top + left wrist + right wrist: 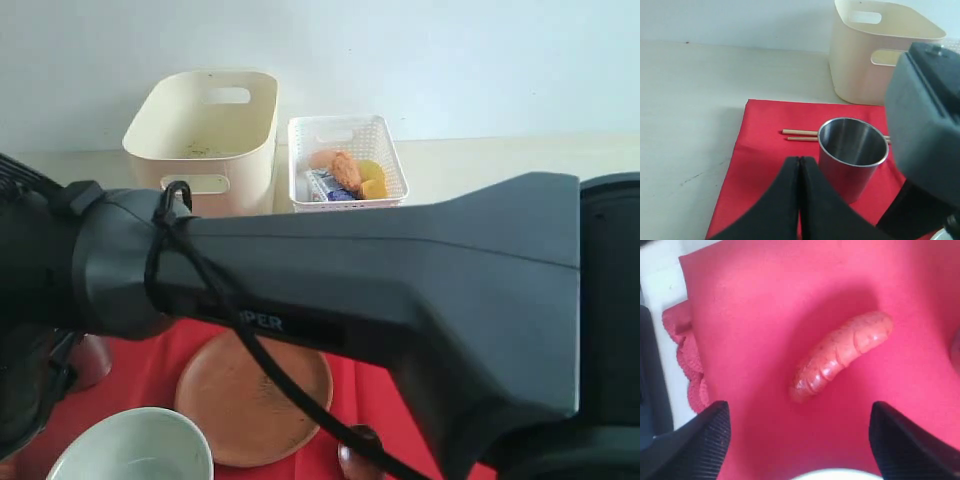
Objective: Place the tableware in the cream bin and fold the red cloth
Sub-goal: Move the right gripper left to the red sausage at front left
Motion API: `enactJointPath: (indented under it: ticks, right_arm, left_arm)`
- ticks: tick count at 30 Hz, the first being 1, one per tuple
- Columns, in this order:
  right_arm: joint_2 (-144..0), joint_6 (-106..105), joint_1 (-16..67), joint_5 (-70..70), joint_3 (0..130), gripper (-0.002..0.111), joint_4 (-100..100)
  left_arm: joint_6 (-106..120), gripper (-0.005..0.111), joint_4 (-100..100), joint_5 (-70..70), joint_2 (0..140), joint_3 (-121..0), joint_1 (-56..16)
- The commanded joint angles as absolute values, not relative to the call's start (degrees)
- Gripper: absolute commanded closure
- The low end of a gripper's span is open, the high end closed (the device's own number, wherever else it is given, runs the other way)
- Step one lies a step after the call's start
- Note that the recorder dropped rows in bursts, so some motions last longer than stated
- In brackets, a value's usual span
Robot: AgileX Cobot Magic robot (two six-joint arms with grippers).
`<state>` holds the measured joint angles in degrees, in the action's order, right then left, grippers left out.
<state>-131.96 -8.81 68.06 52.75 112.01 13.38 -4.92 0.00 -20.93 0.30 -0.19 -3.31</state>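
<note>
The red cloth (755, 165) lies flat on the table. On it stands the steel cup (852, 150), with the wooden chopsticks (800, 135) lying just behind it. My left gripper (799, 161) is shut and empty, close beside the cup. The cream bin (205, 130) stands behind the cloth. In the exterior view the brown plate (250, 400) and the pale green bowl (135, 450) rest on the cloth. My right gripper (800, 435) hovers open over the red cloth (765, 300), a sausage (840, 357) just ahead of its fingers. The knife is out of view.
A white lattice basket (345, 160) with foods stands right of the cream bin. A big black arm (400, 290) crosses the exterior view and hides much of the cloth. The cloth's scalloped edge (687, 365) is bunched near the bare table (685, 100).
</note>
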Motion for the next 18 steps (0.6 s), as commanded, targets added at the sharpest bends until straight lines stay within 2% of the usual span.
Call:
enactJointPath:
  ticks: [1,9,18]
  right_arm:
    - [-131.61,-6.26,68.15,53.13,112.36,0.036,6.81]
    - [-127.01,-5.91,66.78,61.35,112.36,0.036,-1.76]
    - [-120.50,-5.79,59.60,64.28,112.36,0.036,0.00]
  left_arm:
    - [-4.81,0.107,-0.57,-20.43,0.00,0.00,-3.37]
    - [-4.81,0.107,-0.57,-20.43,0.00,0.00,-3.37]
    - [-4.81,0.107,-0.57,-20.43,0.00,0.00,-3.37]
